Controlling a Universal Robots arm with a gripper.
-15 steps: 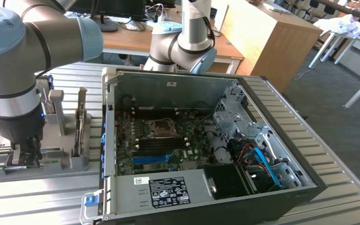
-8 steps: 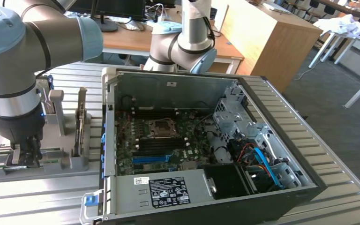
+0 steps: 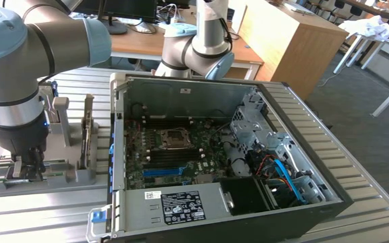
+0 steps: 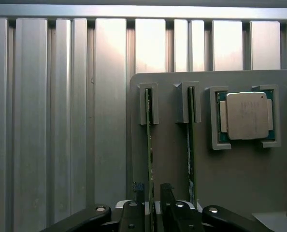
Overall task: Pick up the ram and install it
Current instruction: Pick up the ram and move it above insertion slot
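- The robot arm's black two-fingered gripper [image 3: 31,169] is lowered over a flat grey plastic holder plate [image 3: 79,174]. The plate lies on the ribbed aluminium bench [image 3: 39,212], towards the edge at the exterior view's left.
- In the wrist view the gripper [image 4: 152,189] straddles the ram [image 4: 149,145], a long, thin green circuit-board stick standing on edge in a grey slotted post of the holder plate [image 4: 230,179].
- The jaws are spread, one dark finger on each side of the stick. One finger sits close against it and a sliver of gap shows on the other side, so I judge it is not pinched yet.
- A second green stick [image 4: 190,145] of the same kind stands in the neighbouring post, just beside the gripped-for one and parallel to it.
- A square silver processor chip [image 4: 247,116] rests in its own grey frame further along the plate, apart from the fingers.
- The open black-and-grey computer case [image 3: 303,152] lies in the middle of the bench, next to the holder, with its green motherboard [image 3: 137,152] exposed.
- The long dark memory slots [image 3: 174,154] below the processor socket look unfilled to me.
- Progress, as I judge it: the approach to the pick-up is made and the fingers are placed around the ram. The grasp, the lift, the carry to the case and the seating in a slot are all left to do.
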